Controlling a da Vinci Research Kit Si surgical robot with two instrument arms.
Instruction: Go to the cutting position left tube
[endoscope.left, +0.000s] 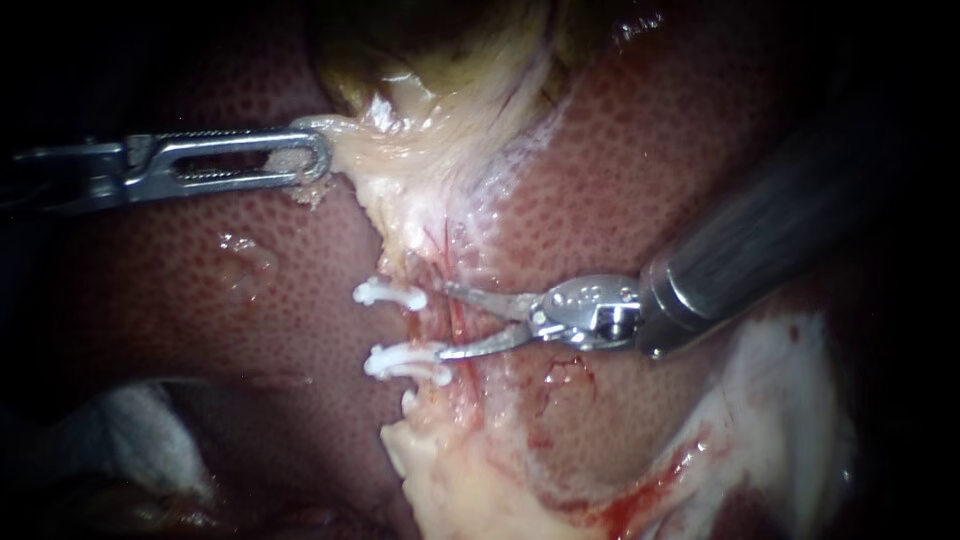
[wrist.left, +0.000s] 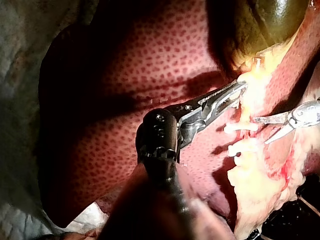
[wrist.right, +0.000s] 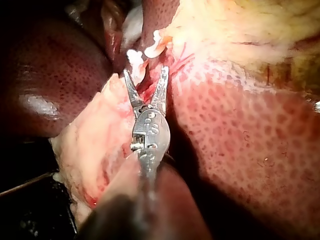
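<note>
While my right instrument (endoscope.left: 448, 321) has its slim metal blades spread beside the thin reddish left tube (endoscope.left: 436, 326), which lies between two white plastic clips (endoscope.left: 390, 295) on the mottled red-brown liver's (endoscope.left: 250, 300) pale edge, I would advance centred, clear of both. My left instrument (endoscope.left: 305, 158) pinches pale fatty tissue (endoscope.left: 400, 165) taut.
</note>
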